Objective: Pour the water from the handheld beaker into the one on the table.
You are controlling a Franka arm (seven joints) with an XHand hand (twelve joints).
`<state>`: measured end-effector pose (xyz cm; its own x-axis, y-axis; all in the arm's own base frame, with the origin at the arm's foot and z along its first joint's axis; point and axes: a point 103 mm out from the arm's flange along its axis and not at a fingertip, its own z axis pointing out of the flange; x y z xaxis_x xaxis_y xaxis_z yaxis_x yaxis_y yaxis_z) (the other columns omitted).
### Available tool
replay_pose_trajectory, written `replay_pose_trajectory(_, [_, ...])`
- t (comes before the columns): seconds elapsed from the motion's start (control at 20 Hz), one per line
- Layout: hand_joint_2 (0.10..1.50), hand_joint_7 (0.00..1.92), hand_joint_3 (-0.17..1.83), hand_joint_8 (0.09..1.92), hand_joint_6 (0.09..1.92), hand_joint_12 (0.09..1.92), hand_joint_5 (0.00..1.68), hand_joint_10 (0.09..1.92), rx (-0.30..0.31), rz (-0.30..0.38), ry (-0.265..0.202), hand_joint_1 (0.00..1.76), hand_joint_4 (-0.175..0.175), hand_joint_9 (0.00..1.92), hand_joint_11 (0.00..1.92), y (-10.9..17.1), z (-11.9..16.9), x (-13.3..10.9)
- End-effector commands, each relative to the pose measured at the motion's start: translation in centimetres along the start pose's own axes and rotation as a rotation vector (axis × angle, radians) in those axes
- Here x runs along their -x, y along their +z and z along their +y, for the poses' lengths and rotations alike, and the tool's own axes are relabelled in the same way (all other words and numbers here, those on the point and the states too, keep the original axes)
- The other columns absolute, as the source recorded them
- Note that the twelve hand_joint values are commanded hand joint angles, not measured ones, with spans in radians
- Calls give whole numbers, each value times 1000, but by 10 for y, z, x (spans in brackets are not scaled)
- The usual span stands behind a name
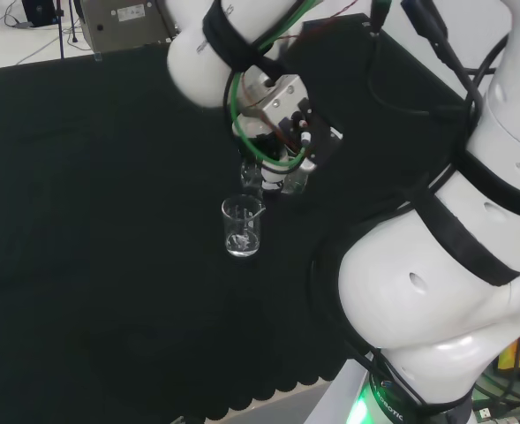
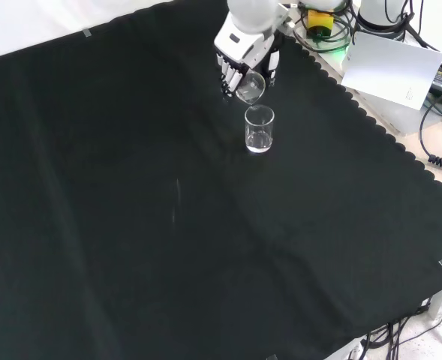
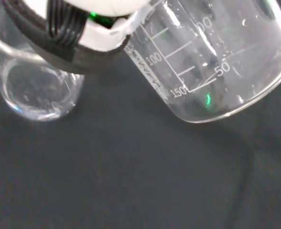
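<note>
- Tilting steeply in the hand, the held beaker is clear glass with white graduation marks, its mouth turned down toward the beaker on the cloth; the hand's fingers are curled round it.
- The standing beaker is upright, clear and marked with white graduations, just in front of and below the held one in the front view; a pale glint lies at its bottom, though I cannot tell how much water is in it.
- The black cloth covers the bench, with a scalloped edge along the front view's right; beyond it sit a white sheet and cables.
- The head view shows the arm's white links at right and a grey box past the cloth's far edge.
- The wrist view brings the held beaker close, its printed scale legible, with the standing beaker beside it, partly behind a black-and-white part of the hand.
</note>
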<state>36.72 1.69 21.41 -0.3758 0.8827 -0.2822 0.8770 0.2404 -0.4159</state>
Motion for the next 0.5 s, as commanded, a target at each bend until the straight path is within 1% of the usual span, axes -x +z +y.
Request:
replay_pose_trajectory(0.05, [1023, 1559, -175, 87, 87, 563, 1506, 87, 213, 199, -41, 1316, -175, 1690, 1470, 1, 4, 18])
replay_pose_trajectory(0.3, [1023, 1559, -175, 87, 87, 564, 1505, 87, 285, 292, -44, 1316, -175, 1686, 1474, 3, 14, 22])
replay_pose_trajectory(0.5, [1023, 1558, -175, 87, 87, 564, 1505, 87, 312, 365, -43, 1316, -175, 1685, 1476, 7, 23, 24])
